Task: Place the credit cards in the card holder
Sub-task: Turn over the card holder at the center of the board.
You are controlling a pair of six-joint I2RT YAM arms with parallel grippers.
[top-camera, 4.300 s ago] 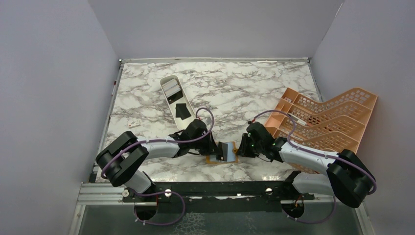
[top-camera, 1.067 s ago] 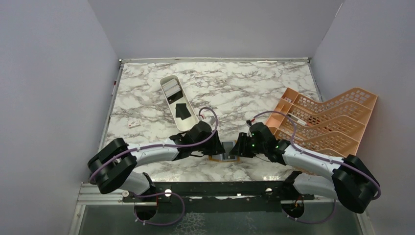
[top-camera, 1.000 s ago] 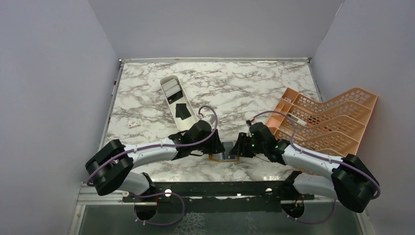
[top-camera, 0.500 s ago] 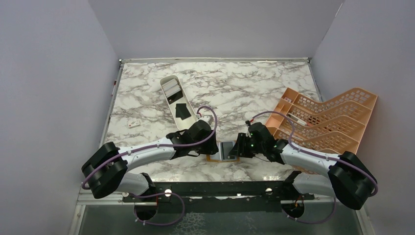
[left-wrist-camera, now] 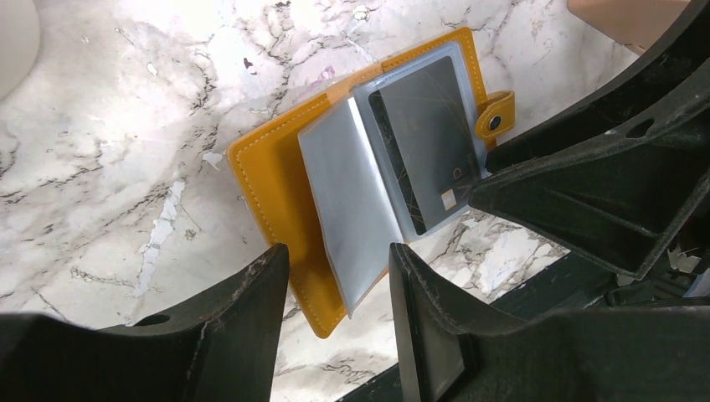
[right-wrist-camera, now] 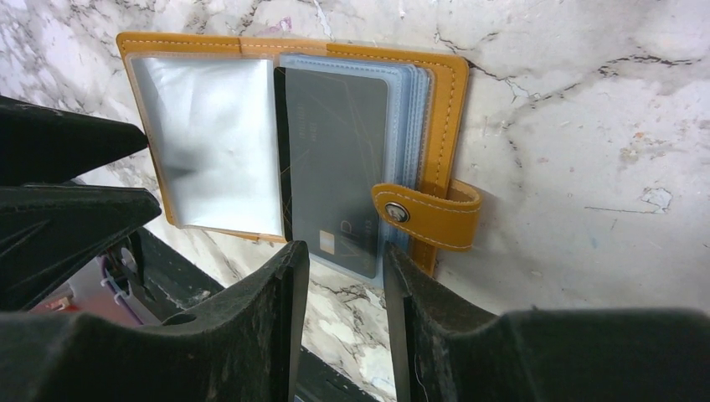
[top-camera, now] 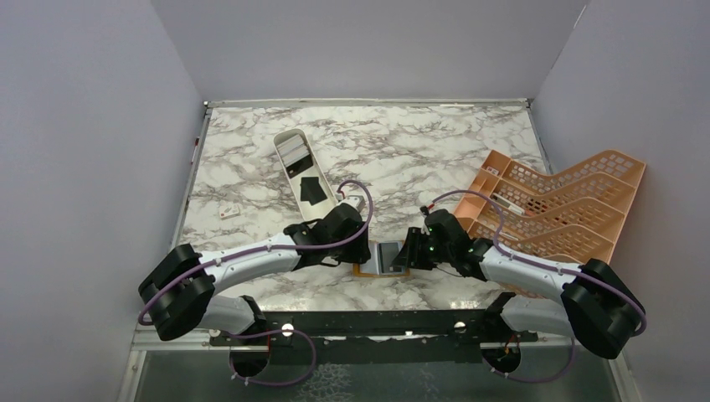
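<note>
The card holder [top-camera: 368, 271] lies open on the marble near the front edge, orange-tan cover [left-wrist-camera: 268, 188] down, clear sleeves up, its snap tab [right-wrist-camera: 427, 213] on the right. A dark grey credit card [left-wrist-camera: 423, 151] [right-wrist-camera: 335, 151] sits in the right-hand sleeve. My left gripper [top-camera: 362, 251] [left-wrist-camera: 336, 260] hovers open over the holder's near left corner, with nothing gripped. My right gripper [top-camera: 409, 251] [right-wrist-camera: 345, 251] is open with the sleeve's near edge between its fingers. More credit cards lie in the white tray: a black one [top-camera: 312, 191] and grey-silver ones [top-camera: 293, 151].
The long white oval tray [top-camera: 287, 172] stands behind the left arm. An orange lattice rack [top-camera: 553, 209] fills the right side. A small white piece [top-camera: 228, 213] lies at the left. The black front rail [top-camera: 377, 322] runs just below the holder.
My left gripper has opened and lifted a little over the card holder, leaving the card in the sleeve. The right gripper has barely moved.
</note>
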